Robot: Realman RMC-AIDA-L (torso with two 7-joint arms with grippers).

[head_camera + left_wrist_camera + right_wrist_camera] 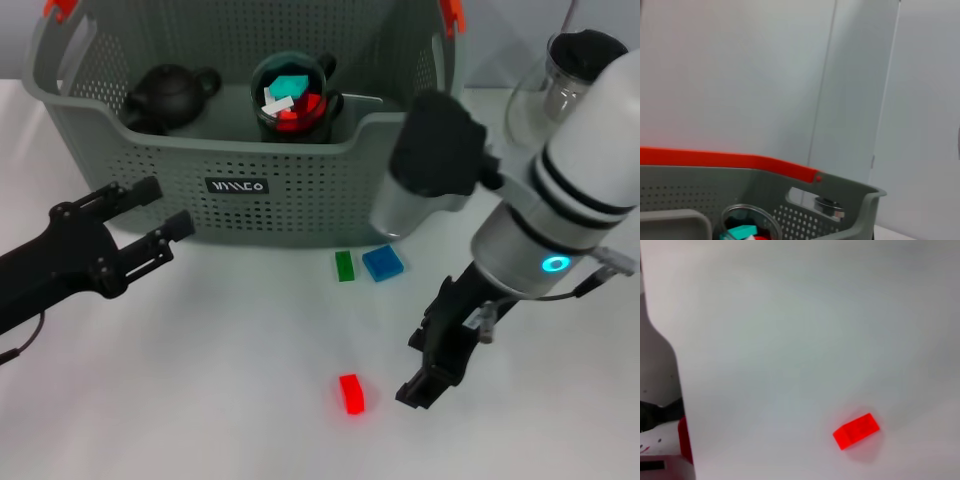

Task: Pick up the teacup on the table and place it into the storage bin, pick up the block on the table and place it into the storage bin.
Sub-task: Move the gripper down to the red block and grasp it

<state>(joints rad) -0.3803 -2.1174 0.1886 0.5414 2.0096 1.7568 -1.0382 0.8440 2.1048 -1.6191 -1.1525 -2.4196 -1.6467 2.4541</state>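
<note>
Just right of the red block (351, 393), we're hovering the right gripper (432, 372), open and empty; left gripper (160, 216) is waiting partly open beside the storage bin (300, 200).

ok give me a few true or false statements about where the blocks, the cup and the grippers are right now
1. The red block lies on the table. True.
2. The right gripper holds the red block. False: it is beside the block, apart from it.
3. The glass cup with blocks in it sits in the storage bin. True.
4. The blue block is in the bin. False: it lies on the table before the bin, next to the green block.
5. The left gripper is open and empty. True.
</note>
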